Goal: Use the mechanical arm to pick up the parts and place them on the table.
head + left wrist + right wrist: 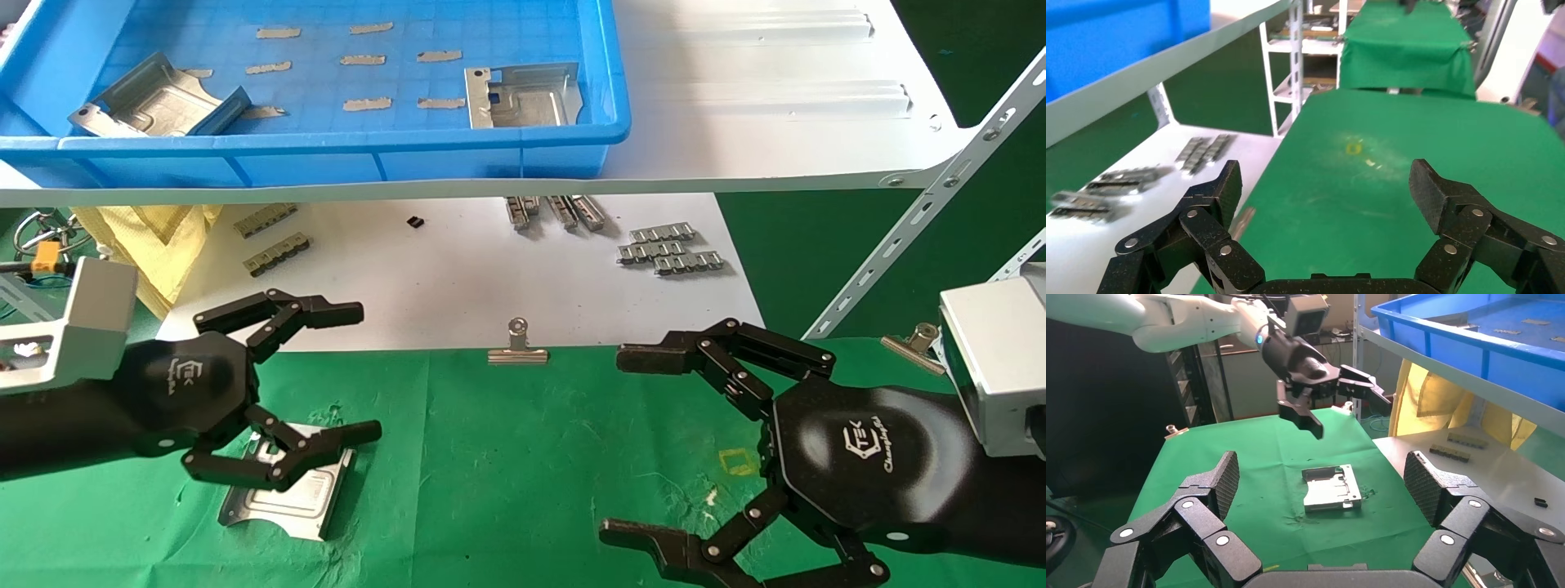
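Left pincer [351, 371]: hanging spread and empty above a delivered part [290, 498] lying flat on the tabletop [507, 457]. Right pincer [633, 445]: idling wide open, well apart.

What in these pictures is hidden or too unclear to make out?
- Head view: the left gripper hangs open over the metal plate on the green table, hiding part of its far side.
- Head view: the blue tray is cut off at the top edge.
- Left wrist view: the grey strips are blurred.
- Head view: the right gripper, open, is cut by the bottom edge.
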